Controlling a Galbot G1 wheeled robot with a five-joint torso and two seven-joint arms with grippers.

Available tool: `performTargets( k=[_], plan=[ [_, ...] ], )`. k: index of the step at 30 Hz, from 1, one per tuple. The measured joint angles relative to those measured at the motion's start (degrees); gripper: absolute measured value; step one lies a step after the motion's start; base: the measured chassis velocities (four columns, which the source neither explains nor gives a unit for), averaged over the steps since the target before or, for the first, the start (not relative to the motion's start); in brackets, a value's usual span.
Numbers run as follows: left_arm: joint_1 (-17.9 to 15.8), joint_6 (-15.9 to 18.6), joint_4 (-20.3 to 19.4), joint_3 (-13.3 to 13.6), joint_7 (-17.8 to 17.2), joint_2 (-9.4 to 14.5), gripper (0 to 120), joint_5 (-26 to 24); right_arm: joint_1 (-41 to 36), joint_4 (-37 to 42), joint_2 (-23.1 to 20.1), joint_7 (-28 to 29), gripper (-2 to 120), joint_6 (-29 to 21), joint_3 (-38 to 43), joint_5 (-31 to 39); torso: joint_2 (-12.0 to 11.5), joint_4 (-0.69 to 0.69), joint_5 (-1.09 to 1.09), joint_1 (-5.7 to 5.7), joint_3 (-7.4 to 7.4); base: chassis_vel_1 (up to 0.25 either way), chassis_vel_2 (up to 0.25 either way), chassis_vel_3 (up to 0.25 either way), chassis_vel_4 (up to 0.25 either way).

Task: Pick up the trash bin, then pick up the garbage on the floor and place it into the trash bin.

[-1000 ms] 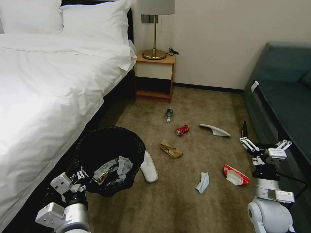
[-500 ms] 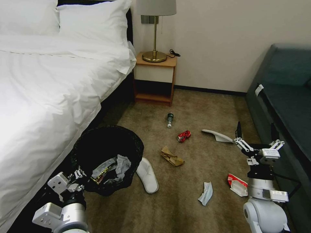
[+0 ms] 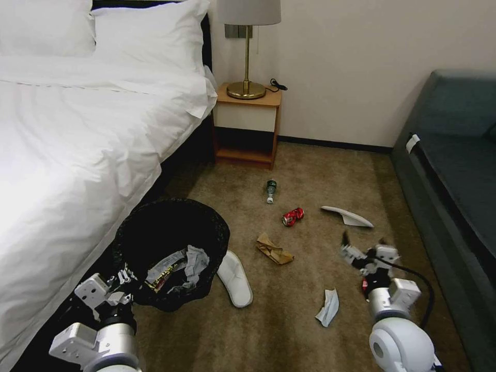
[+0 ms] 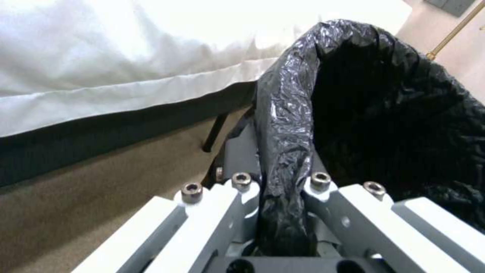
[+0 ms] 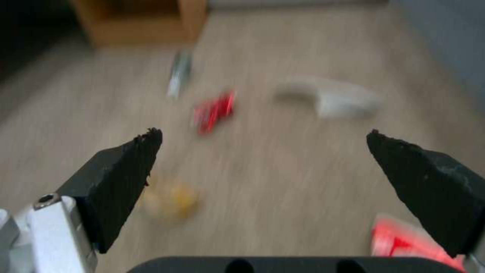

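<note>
Left pincer (image 3: 121, 289) clamped on rim of trash bin (image 3: 173, 243), black liner pinched between fingers (image 4: 242, 189). Bin held off carpet beside bed (image 3: 77, 155), mouth tilted toward robot, wrappers and grey scraps inside.

Right pincer (image 3: 364, 253) low over carpet, jaws spread wide, arm reaching forward and down. Red wrapper (image 5: 404, 239) just under it; blue mask (image 3: 326, 306) near; red can (image 3: 292, 217), brown bag (image 3: 274, 249), green bottle (image 3: 270, 189) and white slipper (image 3: 347, 216) farther ahead, bottle's long axis pointing toward nightstand (image 3: 248, 124).

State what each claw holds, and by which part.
The left claw grips the trash bin by its bag-covered rim; the right claw is open, holding nothing.
</note>
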Motion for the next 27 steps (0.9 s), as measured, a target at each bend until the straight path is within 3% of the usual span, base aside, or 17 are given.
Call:
performTargets(
  k=[1, 2, 6, 8, 19, 27],
  plan=[
    [0.0, 0.0, 0.0, 0.0, 0.0, 0.0, 4, 0.0, 0.0, 0.0, 0.0, 0.0, 100, 0.0, 0.0, 0.0, 0.0, 0.00, 0.00, 0.00, 0.00, 0.000, 0.000, 0.000, 0.000],
    [0.1, 0.0, -0.1, 0.0, 0.0, 0.0, 4, 0.0, 1.8, -1.3, -0.4, 0.0, 100, -5.4, -0.9, 4.5, 0.0, 0.00, 0.00, 0.00, 0.00, 0.000, 0.000, 0.000, 0.000],
    [0.3, 0.1, -0.3, 0.0, 0.0, 0.0, 4, 0.1, 4.9, -4.3, 0.3, -0.6, 100, -11.2, -2.3, 8.9, 0.0, 0.01, 0.00, 0.00, 0.00, 0.000, 0.000, 0.000, 0.000],
    [0.5, 0.2, -0.6, -0.1, 0.0, -0.2, 4, 0.3, 9.3, -10.6, 2.5, -2.4, 100, -16.2, -6.3, 9.3, 0.0, 0.01, 0.00, 0.00, 0.00, 0.000, 0.000, 0.000, 0.000],
    [0.5, 0.3, -0.6, -0.2, 0.0, -0.7, 4, 0.5, 17.1, -27.4, 6.9, -5.7, 100, -16.8, -9.7, 1.6, 0.0, 0.00, 0.00, 0.00, 0.00, 0.000, 0.000, 0.000, 0.000],
    [0.5, 0.4, -0.6, -0.2, 0.0, -0.7, 4, 0.5, 19.5, -33.5, 8.4, -5.7, 100, -16.2, -8.8, -1.7, 0.0, 0.01, 0.00, 0.01, 0.00, 0.000, 0.000, 0.000, 0.000]
  ],
)
